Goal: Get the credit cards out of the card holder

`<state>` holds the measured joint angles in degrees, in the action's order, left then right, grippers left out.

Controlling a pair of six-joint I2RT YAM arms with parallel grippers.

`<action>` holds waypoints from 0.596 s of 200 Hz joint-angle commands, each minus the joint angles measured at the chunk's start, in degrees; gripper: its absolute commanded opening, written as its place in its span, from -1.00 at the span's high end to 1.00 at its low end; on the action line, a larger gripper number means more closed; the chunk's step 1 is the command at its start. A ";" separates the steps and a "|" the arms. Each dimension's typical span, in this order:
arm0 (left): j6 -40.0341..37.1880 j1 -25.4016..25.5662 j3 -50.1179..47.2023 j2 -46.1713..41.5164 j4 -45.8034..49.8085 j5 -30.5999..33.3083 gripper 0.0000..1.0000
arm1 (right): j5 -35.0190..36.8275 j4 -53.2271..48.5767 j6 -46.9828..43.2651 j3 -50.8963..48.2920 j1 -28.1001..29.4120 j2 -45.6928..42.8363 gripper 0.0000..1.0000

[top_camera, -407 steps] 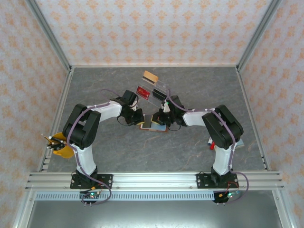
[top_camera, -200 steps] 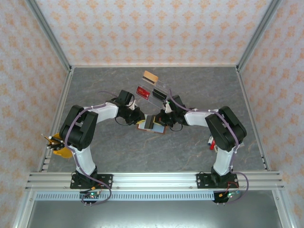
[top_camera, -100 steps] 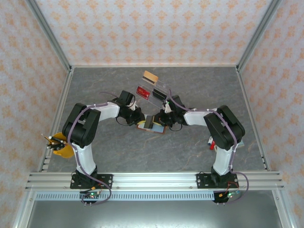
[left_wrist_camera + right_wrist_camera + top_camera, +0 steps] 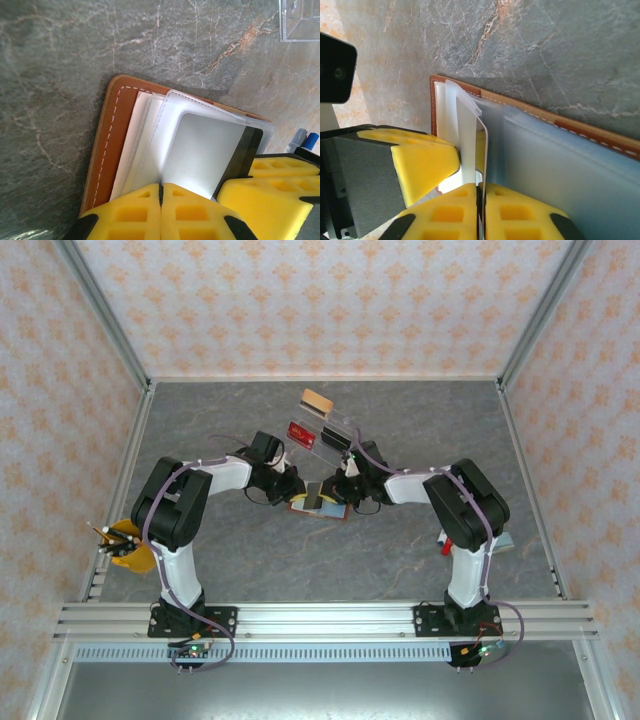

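The brown card holder [image 4: 320, 505] lies open on the table between both arms. My left gripper [image 4: 161, 186] is shut on one of its clear plastic sleeves [image 4: 150, 145], which holds a grey credit card with a black edge [image 4: 210, 155]. My right gripper [image 4: 481, 187] is shut on the thin edge of that card [image 4: 483, 150], standing up from the blue-grey sleeves [image 4: 560, 165]. In the top view the left gripper [image 4: 298, 494] and right gripper [image 4: 337, 492] meet over the holder. A tan-orange card [image 4: 316, 401], a red card [image 4: 301, 433] and a black card [image 4: 335, 437] lie further back.
A clear acrylic tray [image 4: 338, 427] sits just behind the grippers, its corner in the left wrist view [image 4: 300, 20]. A yellow cup with pens [image 4: 130, 545] stands at the left edge. Some small items [image 4: 500, 540] lie by the right arm.
Both grippers stay pinched at the card holder. The holder and both wrists are in about the same place; the right elbow has moved a little left.
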<state>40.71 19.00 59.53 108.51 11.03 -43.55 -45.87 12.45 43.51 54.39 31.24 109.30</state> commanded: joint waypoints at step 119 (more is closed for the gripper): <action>-5.56 -0.11 5.82 -7.45 13.98 6.67 0.19 | 11.14 -27.05 -22.51 3.27 -0.17 -19.15 1.00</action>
<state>36.97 19.00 63.07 106.54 20.27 -39.86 -39.92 -6.63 28.95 54.46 31.09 95.92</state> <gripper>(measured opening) 0.320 0.049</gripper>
